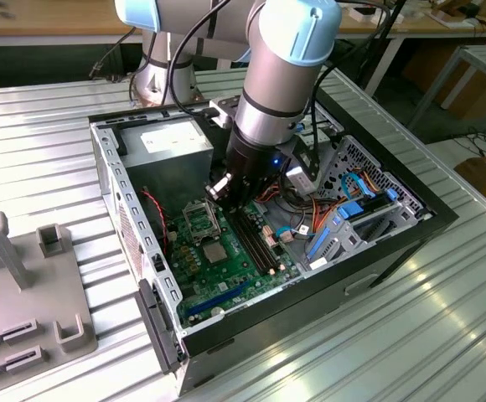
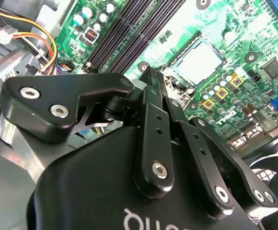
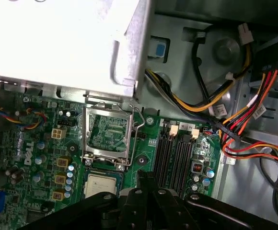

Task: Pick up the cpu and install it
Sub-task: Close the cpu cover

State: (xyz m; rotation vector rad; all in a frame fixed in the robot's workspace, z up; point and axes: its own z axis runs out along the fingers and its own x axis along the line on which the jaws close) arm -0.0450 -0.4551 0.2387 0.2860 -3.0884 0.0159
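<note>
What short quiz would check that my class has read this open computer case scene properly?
1. Where does the small flat square cpu with its dull grey centre lie?
2. True or false: the black metal claw grips the cpu.
3. The long black memory slots hold: A) two modules, B) nothing, C) cables.
Key: 1. On the green motherboard, beside the open silver metal frame. 2. False. 3. B.

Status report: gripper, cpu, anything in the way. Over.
Black gripper shut, above green motherboard. Small square grey cpu with black border lying in socket, apart from gripper. Silver retention frame flipped open beside it; nothing over cpu.
</note>
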